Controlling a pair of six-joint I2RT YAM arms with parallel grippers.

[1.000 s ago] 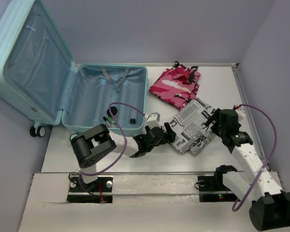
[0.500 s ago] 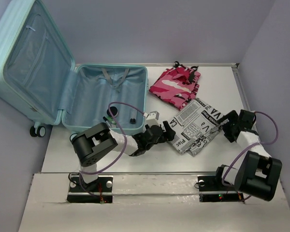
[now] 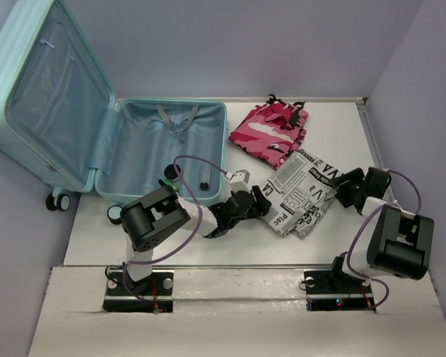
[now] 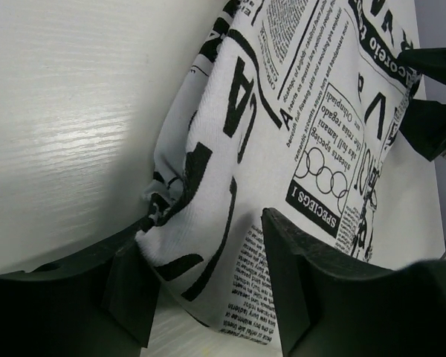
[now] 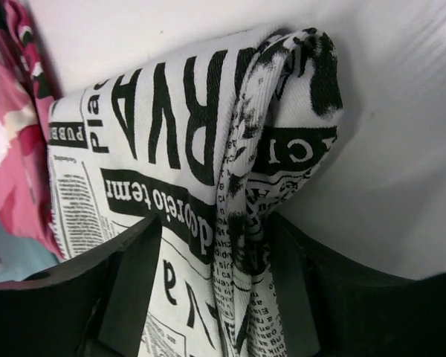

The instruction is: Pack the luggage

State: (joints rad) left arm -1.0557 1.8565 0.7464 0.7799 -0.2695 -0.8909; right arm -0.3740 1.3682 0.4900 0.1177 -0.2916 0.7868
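Toward the near edge of the table (image 3: 342, 123), right of its middle, a folded newspaper-print cloth (image 3: 301, 192) is laid flat. Its near left corner is straddled by the left claw (image 3: 260, 199), whose jaws are held apart with the bunched corner between them, touching one finger (image 4: 130, 286). On the side toward the table's right edge, the cloth's fold is straddled by the right claw (image 3: 342, 187), also spread wide, one finger (image 5: 137, 282) on each side of the fold. Farther back, near the far edge, a pink camouflage garment (image 3: 271, 134) is spread just beside the cloth. At the far left corner the pale aqua suitcase (image 3: 137, 149) is lying open, its lid (image 3: 52, 97) propped up past the table's left edge. A small black bottle (image 3: 205, 181) is seen in its base.
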